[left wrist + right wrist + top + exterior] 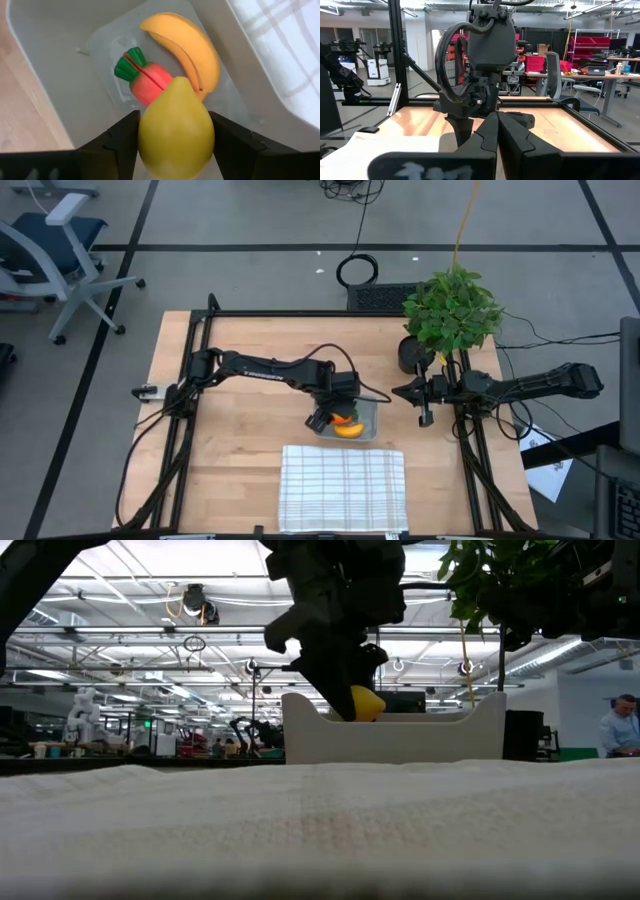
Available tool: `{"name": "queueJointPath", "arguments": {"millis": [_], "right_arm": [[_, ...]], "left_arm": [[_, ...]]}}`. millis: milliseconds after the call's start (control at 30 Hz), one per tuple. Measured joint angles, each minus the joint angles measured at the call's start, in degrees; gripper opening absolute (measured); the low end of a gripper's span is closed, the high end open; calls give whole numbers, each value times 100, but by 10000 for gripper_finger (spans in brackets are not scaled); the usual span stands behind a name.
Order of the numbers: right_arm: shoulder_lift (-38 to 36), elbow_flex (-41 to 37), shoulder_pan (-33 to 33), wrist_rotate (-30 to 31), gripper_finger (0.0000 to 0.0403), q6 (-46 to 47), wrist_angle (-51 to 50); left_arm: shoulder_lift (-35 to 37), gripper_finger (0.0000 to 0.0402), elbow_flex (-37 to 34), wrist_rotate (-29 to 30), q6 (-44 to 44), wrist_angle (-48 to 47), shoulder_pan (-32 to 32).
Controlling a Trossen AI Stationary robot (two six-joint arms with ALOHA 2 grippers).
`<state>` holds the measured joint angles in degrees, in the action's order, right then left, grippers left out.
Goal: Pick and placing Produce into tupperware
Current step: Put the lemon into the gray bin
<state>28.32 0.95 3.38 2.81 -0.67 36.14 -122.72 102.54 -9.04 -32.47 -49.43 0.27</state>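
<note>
Gripping the fruit [176,131], the left gripper [175,145] is hovering inside the tupperware [45,65] walls; banana [187,47] and carrot [145,80] lying diagonally beyond. Right gripper [496,131] is resting closed.

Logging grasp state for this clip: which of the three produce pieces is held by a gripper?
The rounded yellow fruit, clamped between the left gripper fingers over the tupperware. The carrot and banana lie loose inside it.
</note>
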Motion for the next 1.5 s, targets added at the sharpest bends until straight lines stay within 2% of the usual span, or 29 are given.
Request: {"name": "queueJointPath", "arguments": {"millis": [667,933,1500], "right_arm": [[-2,0,0,0,0,22,-9],[15,0,0,0,0,24,-71],[39,0,0,0,0,24,-81]], "left_arm": [[-53,211,-173,-44,18,315,-37],[-273,211,-179,-50,114,298,-37],[-293,211,-170,-48,128,257,-22]]}}
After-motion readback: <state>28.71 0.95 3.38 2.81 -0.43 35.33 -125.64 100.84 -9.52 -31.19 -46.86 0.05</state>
